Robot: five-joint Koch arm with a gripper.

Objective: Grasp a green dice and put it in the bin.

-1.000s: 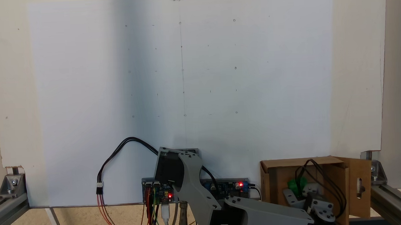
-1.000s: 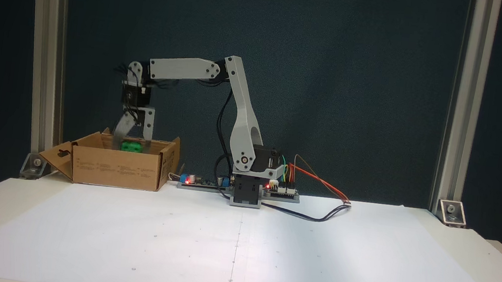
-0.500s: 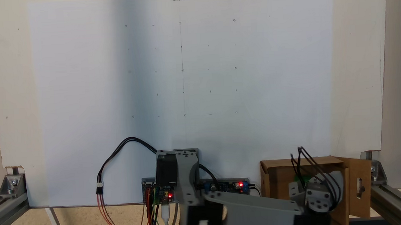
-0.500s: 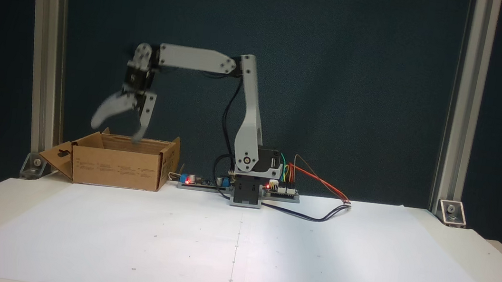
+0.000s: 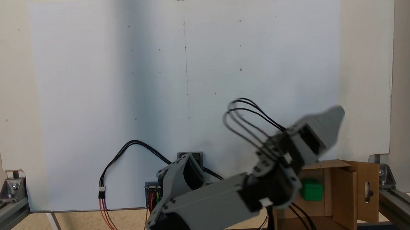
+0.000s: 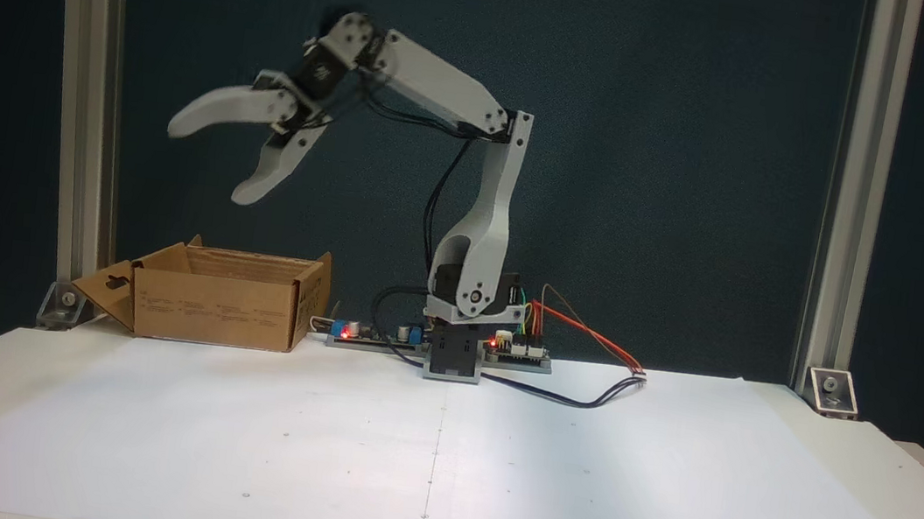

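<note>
Cardboard bin point(image 6: 213, 308) sits at the paper sheet's point(image 6: 437, 459) far corner, one green dice point(image 5: 312, 190) inside it. High above its rim, well clear, the one gripper point(image 6: 205, 162) hangs with jaws spread, empty.

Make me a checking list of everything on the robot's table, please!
Surface: white paper sheet with small pencil marks, on a pale table.
Job's things: green dice lies inside the bin, a brown cardboard box with its flaps open.
Clutter: nothing seen.
End effector: end effector is open, empty, raised well above the bin, blurred in both fixed views.
Cables: black cable loops over the paper; coloured wires run to the circuit boards beside the arm's base.
Surroundings: aluminium frame posts at the table's corners, dark backdrop behind.
</note>
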